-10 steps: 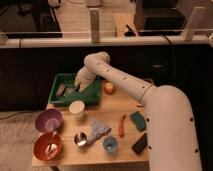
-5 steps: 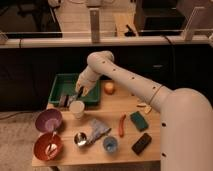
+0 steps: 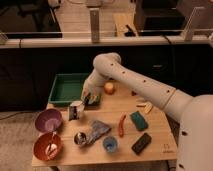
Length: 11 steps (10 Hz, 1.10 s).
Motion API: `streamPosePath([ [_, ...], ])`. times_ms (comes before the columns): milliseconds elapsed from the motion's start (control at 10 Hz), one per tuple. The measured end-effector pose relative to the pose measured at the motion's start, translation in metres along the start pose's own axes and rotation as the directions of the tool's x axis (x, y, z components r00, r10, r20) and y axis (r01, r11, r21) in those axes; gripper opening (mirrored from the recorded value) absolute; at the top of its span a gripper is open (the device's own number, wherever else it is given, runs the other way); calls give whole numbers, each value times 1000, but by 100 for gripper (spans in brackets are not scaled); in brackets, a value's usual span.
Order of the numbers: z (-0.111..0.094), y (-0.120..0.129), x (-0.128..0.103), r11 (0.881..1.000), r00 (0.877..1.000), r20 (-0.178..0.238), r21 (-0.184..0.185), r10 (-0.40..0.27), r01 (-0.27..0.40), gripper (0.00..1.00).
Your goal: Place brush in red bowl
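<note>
Find the jaws nearly shut, with a thin dark thing held between them. Find the gripper (image 3: 86,98) well above the near right corner of the green tray (image 3: 62,87), just behind a white cup (image 3: 75,110) standing in front of that tray. Take the small dark stub between the jaws for the brush (image 3: 93,100), though with some doubt.

Expect a light, stiff little body with a yielding bristle face, likely to skid or tip if nudged sideways. Keep hold across the hard sides of the body, not on the bristles. Keep it clear of the tray wall. Keep squeezing gently but fully, with so little to catch.

Look for the red bowl (image 3: 41,148) well in front of the tray's near left corner, past the purple bowl (image 3: 48,120). Mind the pale spoon-like item (image 3: 51,147) already lying in it. Carry high enough over the cup.
</note>
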Motion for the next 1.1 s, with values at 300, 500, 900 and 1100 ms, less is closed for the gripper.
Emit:
streamPosePath([
  [300, 4, 19, -11, 996, 998, -8, -63, -61, 61, 4],
  [500, 11, 31, -17, 990, 995, -13, -103, -97, 95, 3],
  [900, 16, 42, -30, 976, 987, -40, -159, -157, 149, 3],
  [1100, 17, 40, -33, 971, 983, -49, -173, -177, 166, 3],
])
